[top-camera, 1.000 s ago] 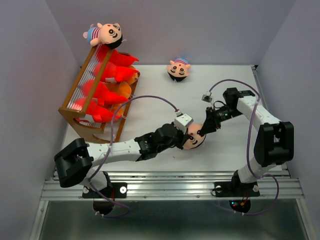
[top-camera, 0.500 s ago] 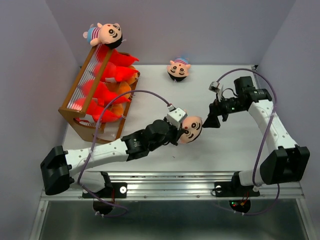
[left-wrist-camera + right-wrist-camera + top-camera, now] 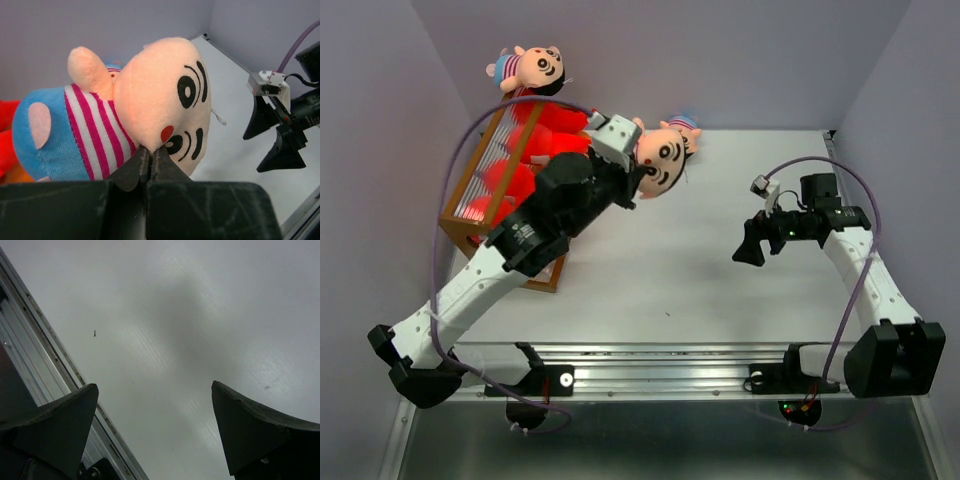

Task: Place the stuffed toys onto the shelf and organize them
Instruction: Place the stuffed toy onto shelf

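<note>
My left gripper [image 3: 638, 178] is shut on a peach-faced doll with a striped red-white and blue body [image 3: 660, 160], held in the air just right of the shelf's top. In the left wrist view the jaws [image 3: 150, 152] pinch the doll at its chin. A second doll lies on the table behind it, mostly hidden. A third doll sits on top of the shelf [image 3: 457, 218], whose tiers hold red toys [image 3: 555, 130]. My right gripper [image 3: 750, 246] is open and empty over the table [image 3: 155, 410].
The left arm crosses over the front of the shelf and hides the orange toys there. Grey walls close in at the left, back and right. The metal rail [image 3: 660, 378] runs along the near table edge and shows in the right wrist view [image 3: 45, 355].
My left gripper has lifted the doll from the table's near middle and carried it up and back towards the shelf. My right gripper has pulled away to the right, empty.
</note>
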`<state>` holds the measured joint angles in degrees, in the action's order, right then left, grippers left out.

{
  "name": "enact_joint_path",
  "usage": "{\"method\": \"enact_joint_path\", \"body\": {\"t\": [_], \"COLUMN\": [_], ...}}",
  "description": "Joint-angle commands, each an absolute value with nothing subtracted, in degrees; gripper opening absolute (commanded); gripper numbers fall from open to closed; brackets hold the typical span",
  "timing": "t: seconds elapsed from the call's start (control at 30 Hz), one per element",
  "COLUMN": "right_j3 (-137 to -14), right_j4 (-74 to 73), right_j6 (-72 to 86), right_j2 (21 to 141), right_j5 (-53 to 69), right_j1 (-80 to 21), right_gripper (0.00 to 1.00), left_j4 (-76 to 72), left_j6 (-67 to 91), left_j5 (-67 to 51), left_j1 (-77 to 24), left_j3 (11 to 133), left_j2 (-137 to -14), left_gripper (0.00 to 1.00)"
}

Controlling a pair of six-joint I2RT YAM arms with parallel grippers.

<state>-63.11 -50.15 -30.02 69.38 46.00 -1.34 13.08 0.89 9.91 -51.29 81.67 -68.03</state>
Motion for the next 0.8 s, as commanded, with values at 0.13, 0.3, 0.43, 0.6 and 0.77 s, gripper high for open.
{"method": "enact_joint_path", "body": {"t": [0.13, 0.3, 0.43, 0.6, 0.77], "right_j3": [-55.4, -55.0, -54.2, -53.9, -53.6], "right_j4": [-45.4, -45.4, -45.4, -45.4, -45.4], "right_j6": [-32.9, -33.6, -33.9, -34.2, -34.5], "right_j2": [77.1, 78.4, 78.0, 76.6, 75.9], "right_j5": [55.2, 55.9, 56.1, 56.1, 56.3], "right_j1": [-1.1, -1.1, -1.1, -1.1, -1.1], "right_gripper": [1.0, 1.0, 1.0, 1.0, 1.0], "left_j4": [26.4, 30.4, 31.3, 30.6, 24.7], "left_j6": [-10.4, -13.9, -17.3, -23.5, -27.9], "left_j5": [5.3, 4.3, 3.5, 0.3, -2.4], "left_j1": [-36.9, -29.3, -22.9, -14.6, -10.2], "left_j3": [98.9, 103.7, 105.6, 105.7, 100.6], "left_j2": [-69.8, -70.8, -71.3, -72.9, -71.5], "left_gripper": [0.0, 0.0, 0.0, 0.0, 0.0]}}
